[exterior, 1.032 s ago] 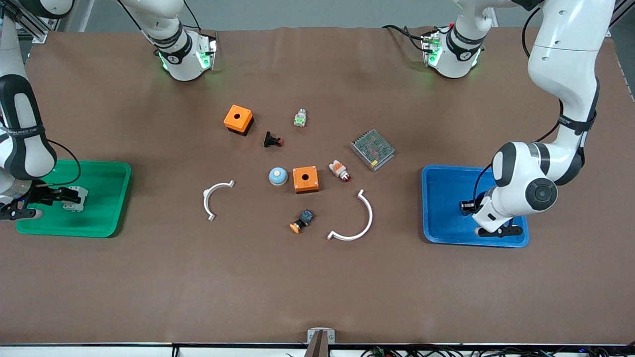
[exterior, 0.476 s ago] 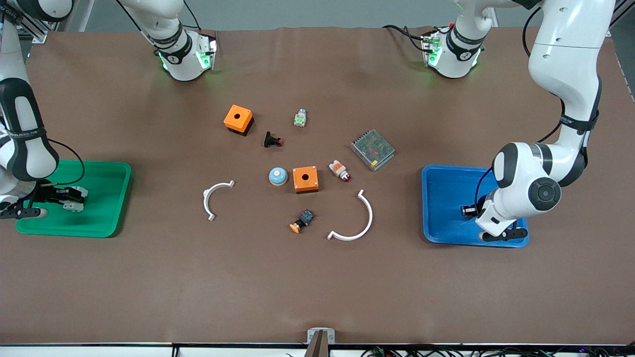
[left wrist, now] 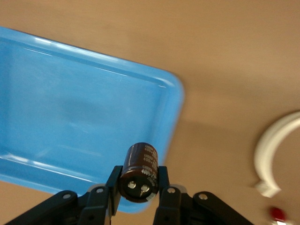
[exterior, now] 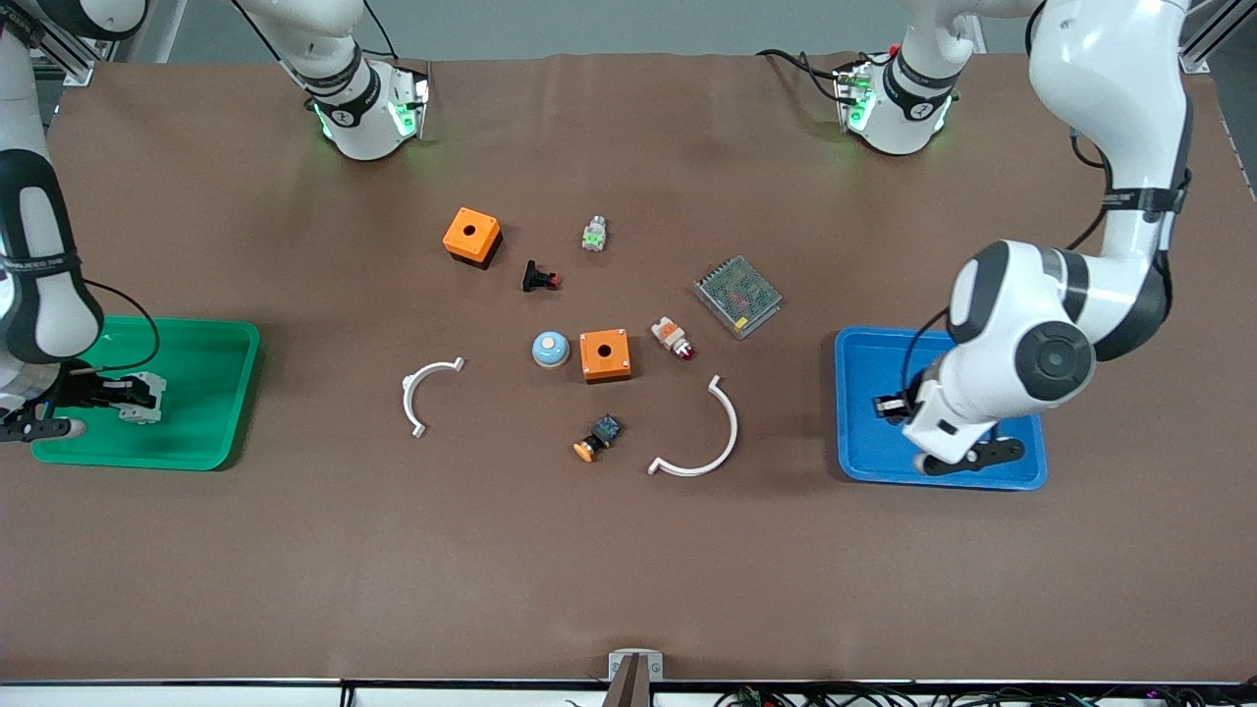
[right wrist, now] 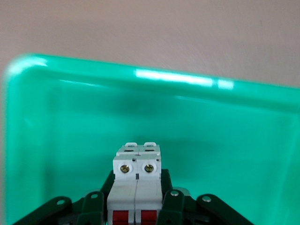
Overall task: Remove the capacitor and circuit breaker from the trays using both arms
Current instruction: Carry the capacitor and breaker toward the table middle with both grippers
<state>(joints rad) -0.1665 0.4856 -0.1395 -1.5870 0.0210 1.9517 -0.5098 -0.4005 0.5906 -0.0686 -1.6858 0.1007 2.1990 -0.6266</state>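
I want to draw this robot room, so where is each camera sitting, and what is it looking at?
Front view: high across the table, facing both arms; it shows the left gripper over the blue tray and the right gripper over the green tray.
Left wrist view: on the left arm's wrist, looking past its fingers clamping the capacitor at the blue tray.
Right wrist view: on the right arm's wrist, looking past its fingers holding the breaker at the green tray.
Shared: each tray appears in the front view and one wrist view.

Both the blue tray and green tray look like glossy plastic, while the brown table cover is matt.
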